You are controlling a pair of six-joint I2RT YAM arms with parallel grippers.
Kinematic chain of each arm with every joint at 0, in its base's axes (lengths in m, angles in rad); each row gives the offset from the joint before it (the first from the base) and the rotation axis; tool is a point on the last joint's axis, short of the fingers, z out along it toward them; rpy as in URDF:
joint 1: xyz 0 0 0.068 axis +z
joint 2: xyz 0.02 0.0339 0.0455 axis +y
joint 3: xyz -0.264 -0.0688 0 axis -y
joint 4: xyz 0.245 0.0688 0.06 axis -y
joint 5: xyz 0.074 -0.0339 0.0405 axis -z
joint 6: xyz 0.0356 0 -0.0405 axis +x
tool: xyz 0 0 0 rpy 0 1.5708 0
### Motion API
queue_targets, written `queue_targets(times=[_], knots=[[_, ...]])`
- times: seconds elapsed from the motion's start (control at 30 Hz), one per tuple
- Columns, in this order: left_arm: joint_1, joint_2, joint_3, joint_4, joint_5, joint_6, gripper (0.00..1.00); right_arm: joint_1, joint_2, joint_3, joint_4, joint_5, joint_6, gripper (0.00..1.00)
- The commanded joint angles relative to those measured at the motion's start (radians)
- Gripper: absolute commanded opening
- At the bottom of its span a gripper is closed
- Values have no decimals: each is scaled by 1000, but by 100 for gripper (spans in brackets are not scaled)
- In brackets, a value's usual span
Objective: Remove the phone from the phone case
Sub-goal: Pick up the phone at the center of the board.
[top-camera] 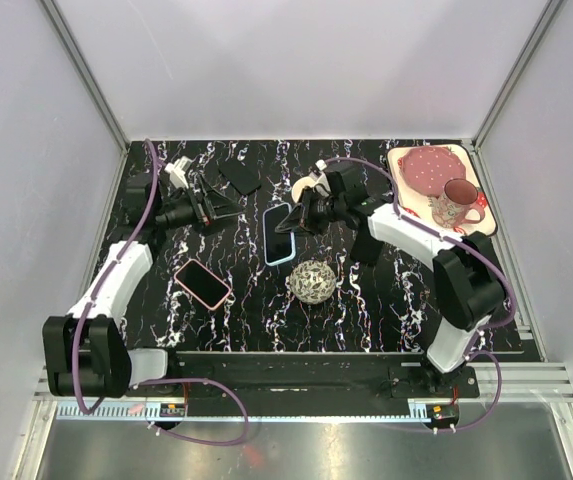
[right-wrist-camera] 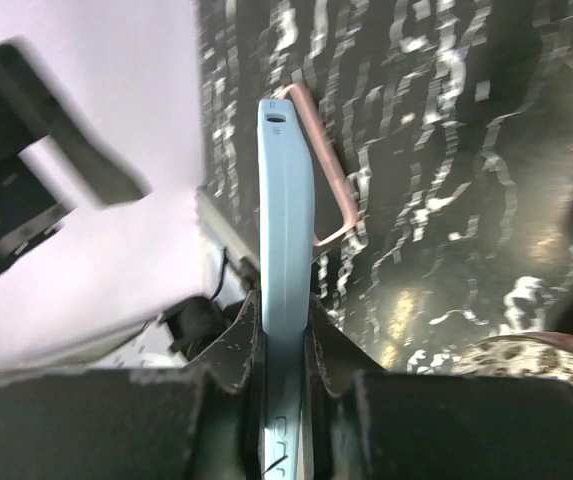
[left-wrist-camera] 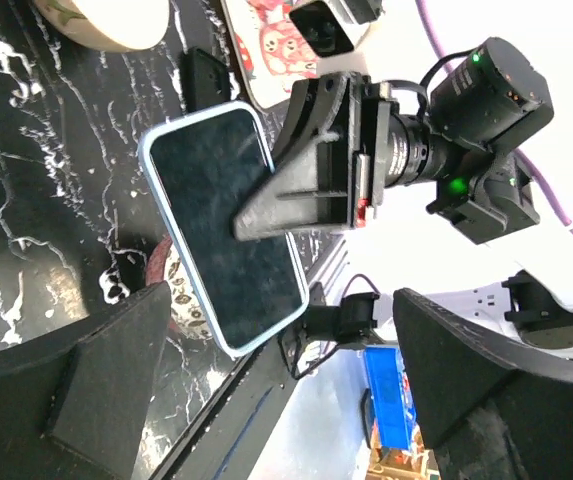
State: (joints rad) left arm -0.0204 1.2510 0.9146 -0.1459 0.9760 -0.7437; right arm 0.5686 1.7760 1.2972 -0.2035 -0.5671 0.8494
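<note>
Main risk is the grip. The right gripper [top-camera: 294, 220] pinches one long side of the blue phone case [top-camera: 279, 237] across front and back, seen edge-on in its wrist view, so the phone [left-wrist-camera: 221, 220] and the case are clamped together there. A tug elsewhere could swivel the whole thing in the pinch or slide it out. It sits mid-table, tilted with the screen facing up and left; I can't tell whether its low edge touches the table [top-camera: 386, 300]. The left gripper [top-camera: 214, 205] hangs just left of it, fingers [left-wrist-camera: 106, 380] spread wide and holding nothing, facing the screen. It probably has to catch a case lip; if it grabs glass and case together, nothing separates. The two grippers are near each other, so a knock is possible on the way in. If the phone drops, it lands on a hard top near the pink-cased phone [top-camera: 203, 283] to the near left or the woven ball [top-camera: 313, 281] just near of it. The surface is glossy black marble-look with white veins, likely slick. A cream bowl [left-wrist-camera: 106, 25] sits just far of the right gripper, and a black flat piece [top-camera: 238, 175] lies far, left of centre. A pink tray [top-camera: 398, 160] with a mug [top-camera: 456, 203] fills the far right corner. Plain pale walls [top-camera: 296, 70] with metal corner posts [top-camera: 88, 70] box the table in.
</note>
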Motion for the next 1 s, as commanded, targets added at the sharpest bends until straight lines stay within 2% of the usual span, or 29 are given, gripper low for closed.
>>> queue_targets(times=[0.0,0.1,0.33,0.4,0.47,0.6,0.67,0.7,0.73,0.8,0.83,0.87,0.93,0.97], knots=[[-9,57,-103,462,113,-292,95,5,-102,-82,334,-276,100,0],[-12,111,-88,492,150,-289,94,4,-102,-93,406,-312,160,0],[-67,154,-63,537,185,-295,89,4,-60,-133,731,-379,353,0],[-88,165,-66,558,181,-327,87,5,-49,-130,743,-375,362,0],[-101,180,-91,665,179,-380,86,7,-36,-125,751,-372,362,0],[-115,211,-138,883,162,-557,74,10,-23,-122,725,-366,343,0],[-115,241,-164,1052,159,-633,71,10,-18,-128,705,-364,326,0],[-118,254,-171,1121,159,-729,70,11,-16,-134,707,-364,324,0],[-118,266,-181,1260,159,-778,66,10,-15,-141,710,-364,323,0],[-124,317,-189,1391,148,-914,63,11,-10,-145,714,-366,326,0],[-125,336,-192,1516,145,-960,58,10,-7,-147,713,-366,324,0],[-128,375,-192,1575,136,-1002,52,11,-7,-148,714,-366,326,0],[-136,409,-187,1672,132,-1082,45,14,-4,-145,705,-366,321,0],[-141,425,-186,1681,127,-1089,37,16,-3,-142,699,-366,317,0]])
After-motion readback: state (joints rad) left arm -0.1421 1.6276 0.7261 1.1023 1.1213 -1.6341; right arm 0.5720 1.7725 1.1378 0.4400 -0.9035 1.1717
